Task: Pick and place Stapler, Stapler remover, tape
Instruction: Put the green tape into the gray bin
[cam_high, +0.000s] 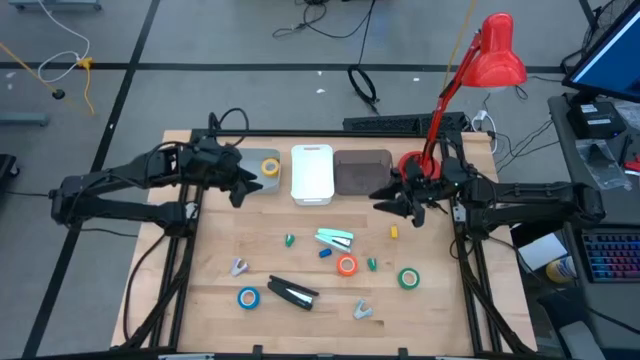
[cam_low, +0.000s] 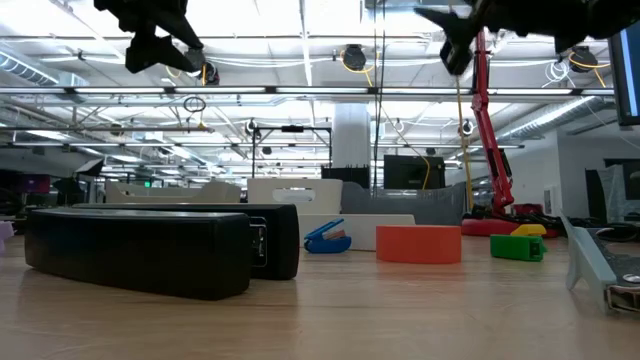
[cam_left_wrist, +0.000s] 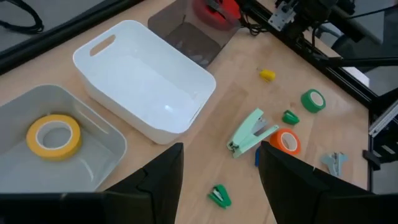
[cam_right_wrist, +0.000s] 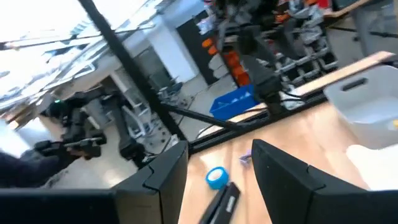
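High view: left gripper (cam_high: 243, 187) is hovering with fingers apart and empty, just beside the clear bin (cam_high: 252, 181) where the yellow tape roll (cam_high: 270, 167) is lying flat. Judged: one roll placed, next pick pending.

Left wrist view: mint stapler (cam_left_wrist: 250, 132) and orange tape roll (cam_left_wrist: 286, 142) are lying ahead of it.

Right wrist view: right gripper (cam_right_wrist: 219, 163) is hanging apart, empty, with blue tape roll (cam_right_wrist: 216, 177) and black stapler (cam_right_wrist: 222, 204) below.

Back edge: 3 bins in a row, grey bin (cam_high: 262, 172), white bin (cam_high: 312, 175), dark bin (cam_high: 362, 172), close together.
Right back corner: red lamp (cam_high: 478, 75) over the table.
Middle: black stapler (cam_high: 292, 293), orange tape (cam_high: 347, 265), mint stapler (cam_high: 335, 238) scattered, gaps between.
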